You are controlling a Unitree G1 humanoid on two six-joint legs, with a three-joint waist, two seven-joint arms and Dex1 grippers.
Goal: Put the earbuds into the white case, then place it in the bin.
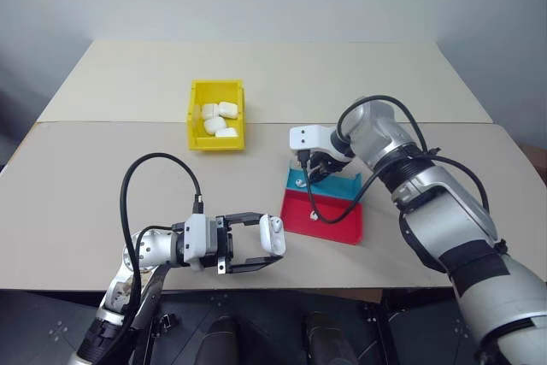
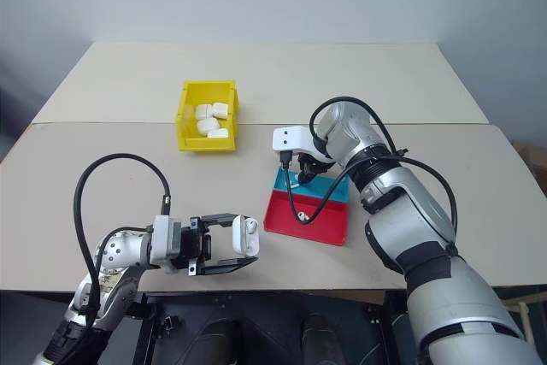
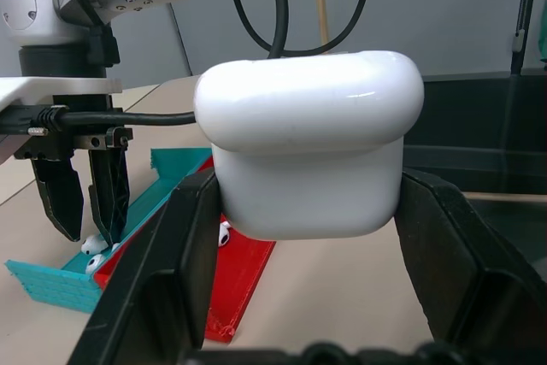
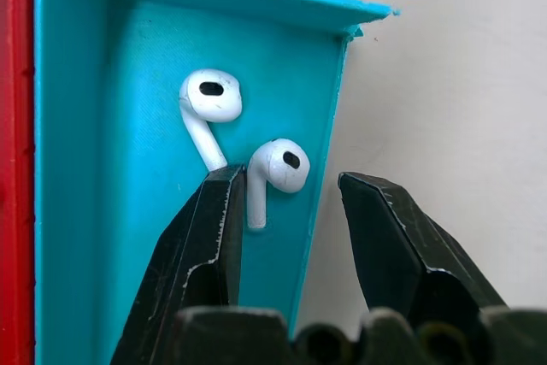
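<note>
The right end effector [image 4: 286, 203] covers the stem tip of one of the earbuds [image 4: 208, 108] (the one farther along the blue tray [image 4: 128, 126]). The yellow bin's [image 1: 216, 114] white contents are too small to identify.

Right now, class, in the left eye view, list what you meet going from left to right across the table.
left gripper holding the white case → yellow bin → red-and-blue tray with right gripper over it
</note>
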